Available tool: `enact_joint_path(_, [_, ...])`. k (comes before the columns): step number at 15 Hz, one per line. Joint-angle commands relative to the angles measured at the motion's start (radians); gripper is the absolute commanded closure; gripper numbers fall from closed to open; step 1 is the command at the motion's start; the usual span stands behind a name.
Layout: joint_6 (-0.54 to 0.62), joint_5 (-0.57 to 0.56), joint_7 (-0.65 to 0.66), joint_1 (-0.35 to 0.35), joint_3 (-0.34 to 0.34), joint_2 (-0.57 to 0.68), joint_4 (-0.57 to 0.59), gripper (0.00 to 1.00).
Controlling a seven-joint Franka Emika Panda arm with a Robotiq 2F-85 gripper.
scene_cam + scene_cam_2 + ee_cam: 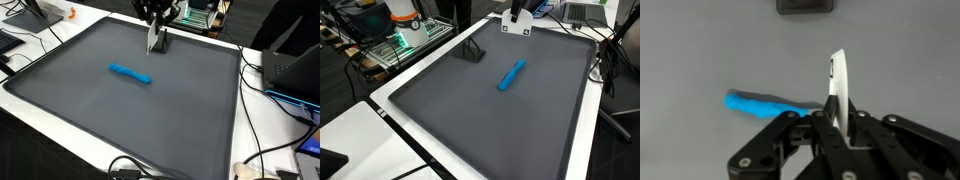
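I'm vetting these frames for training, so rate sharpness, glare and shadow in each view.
Wrist view: white card between the shut jaws is overexposed, blue roll soft-edged. Both exterior views: even light, no glare on the grey mat, blue roll clear; in an exterior view the black object is plainly visible.

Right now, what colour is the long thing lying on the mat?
The long thing is bright blue, clearest in an exterior view.
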Motion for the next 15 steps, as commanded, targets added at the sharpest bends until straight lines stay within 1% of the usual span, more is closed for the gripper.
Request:
enact_joint_path(1, [-0.013,-0.044,-0.032,0.022,-0.026,0.089,0.067,0.98])
enact_joint_path(8, [0.046,-0.041,-0.057,0.026,-0.043,0.172,0.103,0.98])
enact_joint_path(15, [0.090,-0.043,-0.036,0.040,-0.060,0.242,0.146,0.98])
